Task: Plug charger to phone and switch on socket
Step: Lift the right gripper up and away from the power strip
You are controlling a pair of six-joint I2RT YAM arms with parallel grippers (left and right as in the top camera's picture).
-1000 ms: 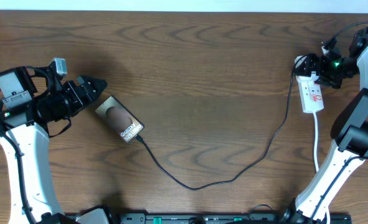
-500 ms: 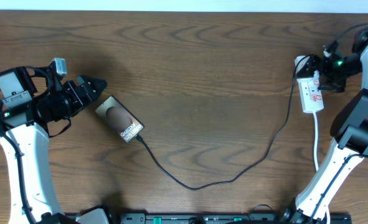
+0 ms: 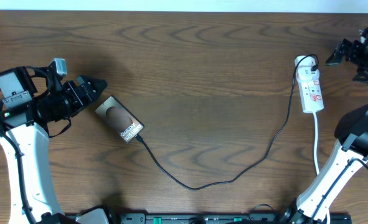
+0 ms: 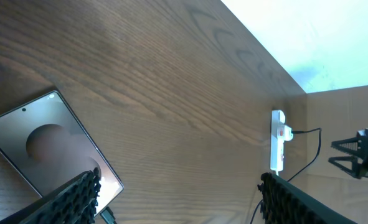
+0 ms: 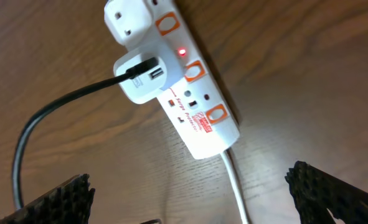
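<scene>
one phone (image 3: 119,118), one charger (image 3: 196,185), one socket (image 3: 311,90)

Phone (image 3: 119,118) flat; black charger (image 3: 233,179) runs from it to white socket (image 3: 310,91), light on.

The phone (image 3: 119,119) lies just before the left tool (image 3: 101,86); the socket (image 3: 311,90) lies near the right tool (image 3: 331,57); the charger (image 3: 196,185) runs between them.

You see the phone (image 4: 43,146) lying beside your left gripper (image 4: 179,185), jaws spread wide; the socket (image 4: 277,142) lies well beyond, the charger cable (image 4: 305,131) reaching it.
</scene>
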